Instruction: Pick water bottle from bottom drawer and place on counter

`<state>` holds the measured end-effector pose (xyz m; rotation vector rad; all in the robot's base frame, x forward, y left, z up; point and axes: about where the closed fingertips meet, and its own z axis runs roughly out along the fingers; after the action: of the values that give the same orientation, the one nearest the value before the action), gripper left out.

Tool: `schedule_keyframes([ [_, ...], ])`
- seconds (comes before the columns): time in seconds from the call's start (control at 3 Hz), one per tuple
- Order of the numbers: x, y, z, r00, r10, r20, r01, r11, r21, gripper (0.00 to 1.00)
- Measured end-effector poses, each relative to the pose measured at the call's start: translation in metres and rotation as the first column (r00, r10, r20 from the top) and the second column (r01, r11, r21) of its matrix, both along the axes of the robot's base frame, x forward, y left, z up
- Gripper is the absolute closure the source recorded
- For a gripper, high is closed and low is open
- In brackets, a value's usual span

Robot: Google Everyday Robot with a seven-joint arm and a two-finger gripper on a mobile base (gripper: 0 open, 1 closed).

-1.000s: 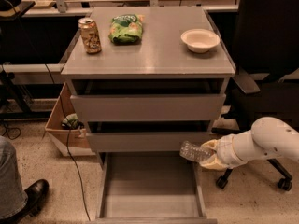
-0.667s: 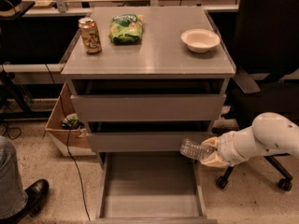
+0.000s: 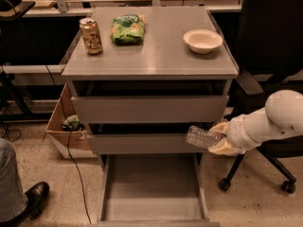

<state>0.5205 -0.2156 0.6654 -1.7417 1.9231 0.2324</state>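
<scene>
The water bottle (image 3: 202, 137) is a clear crinkled plastic bottle held level in my gripper (image 3: 221, 138), at the right end of the middle drawer's front. The gripper's tan fingers are shut on the bottle's end, and the white arm (image 3: 270, 122) reaches in from the right. The bottom drawer (image 3: 154, 186) is pulled wide open below and its grey tray holds nothing. The counter (image 3: 156, 51) is the flat grey cabinet top above.
On the counter stand a gold-tan can (image 3: 91, 36), a green snack bag (image 3: 127, 29) and a white bowl (image 3: 202, 40). A black office chair (image 3: 270, 37) stands at the right. A cardboard box (image 3: 64, 126) and a person's shoe (image 3: 32, 197) are at the left.
The gripper with the bottle has risen slightly and stays by the middle drawer's right end; the camera view is unchanged.
</scene>
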Motion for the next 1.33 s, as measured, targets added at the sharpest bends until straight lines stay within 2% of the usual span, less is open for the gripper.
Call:
schedule_keyframes([
  [0.33, 0.006, -0.006, 0.064, 0.9985, 0.026, 0.049, -0.026, 1.0, -0.009, 1.0],
  [0.67, 0.012, -0.009, 0.103, 0.996, 0.041, 0.079, -0.041, 0.999, -0.004, 1.0],
  [1.33, 0.018, -0.007, 0.107, 0.9953, 0.038, 0.089, -0.037, 0.999, -0.008, 1.0],
])
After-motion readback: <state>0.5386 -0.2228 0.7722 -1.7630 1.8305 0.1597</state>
